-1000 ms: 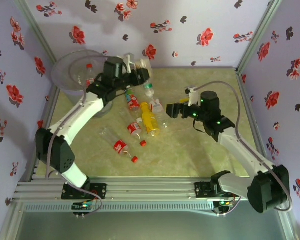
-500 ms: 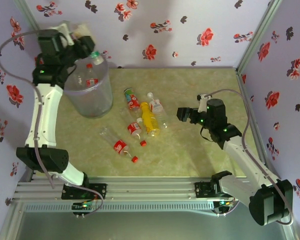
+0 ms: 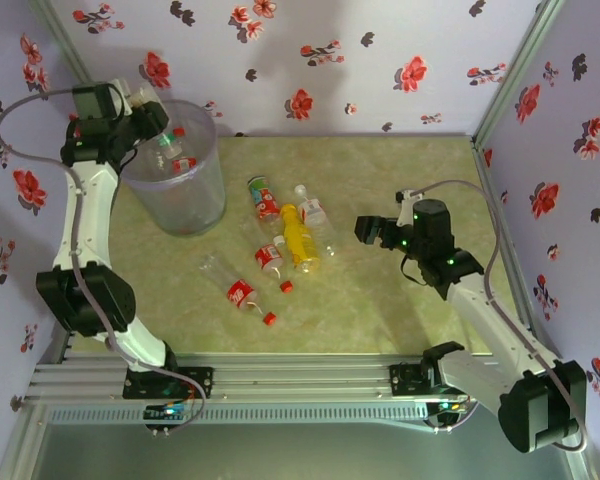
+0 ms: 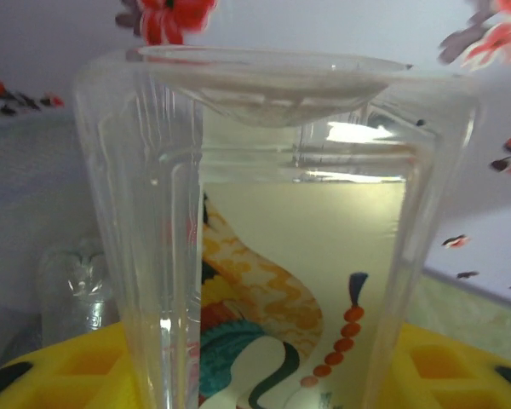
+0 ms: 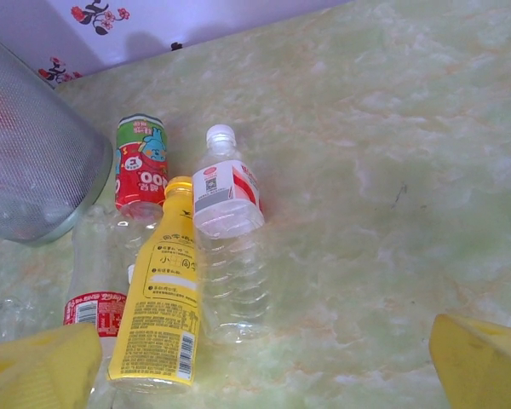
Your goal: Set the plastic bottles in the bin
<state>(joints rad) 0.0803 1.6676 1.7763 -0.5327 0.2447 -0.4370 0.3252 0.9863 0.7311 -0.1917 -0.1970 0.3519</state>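
Over the far-left corner of the bench [image 3: 410, 170], we see the left end effector [image 4: 255, 375] raised at the rim of the bin [image 3: 192, 203], its yellow fingers [image 4: 60, 371] closed on either side of a clear printed bottle [image 4: 272, 256]. In the left wrist view that bottle's long axis runs across the fingers, with what looks like its dished base pointing up toward the camera. From overhead the grip sits at the far-left edge of the bin's mouth. We judge the bottle to be over the opening, though we cannot make out its outline there. Red-capped bottles [image 3: 183, 158] lie inside the bin. A release looks like all that is left for this one.

The right end effector [image 5: 261, 365] hangs wide open and holds nothing, over the middle right of the bench. The loose bottles lie to its left, between it and the bin, so this arm is the nearer one. Closest is the white-capped bottle [image 5: 230, 239], touching the yellow bottle [image 5: 163, 307] along its side. A green-topped bottle [image 5: 139, 166] lies beyond them, near the bin. In the right wrist view both near bottles lie lengthwise away from the camera, caps far, so the open fingers stand across their long axes. We judge that the tight neighbour could spoil a clean grasp.
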